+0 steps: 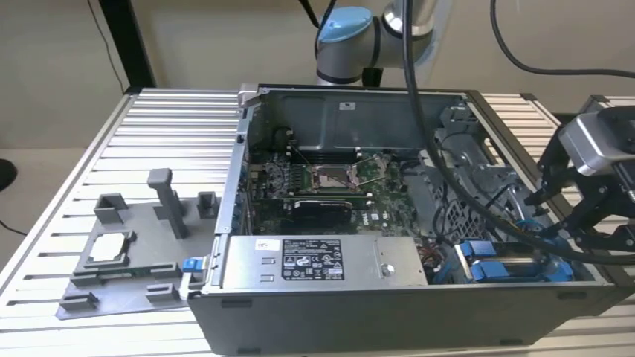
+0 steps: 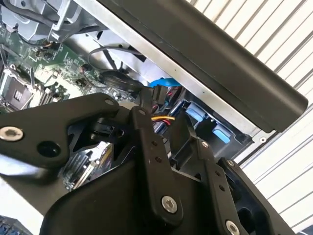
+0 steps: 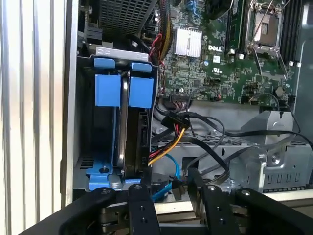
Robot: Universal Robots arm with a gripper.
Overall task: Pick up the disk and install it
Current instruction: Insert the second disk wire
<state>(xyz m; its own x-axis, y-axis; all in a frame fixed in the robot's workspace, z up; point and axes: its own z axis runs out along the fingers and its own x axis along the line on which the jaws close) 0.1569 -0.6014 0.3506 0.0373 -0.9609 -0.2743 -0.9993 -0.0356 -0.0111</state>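
The pincer (image 1: 595, 223) hangs over the case's (image 1: 397, 312) edge by the seated disk (image 3: 128, 127); grip unclear.

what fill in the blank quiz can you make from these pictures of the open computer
1. The disk stands in the drive bay inside a ___ bracket.
2. The grey fixture lies on the table at the exterior view's ___ of the computer case.
3. The claw, near the bay, holds ___.
Missing words: blue; left; nothing.
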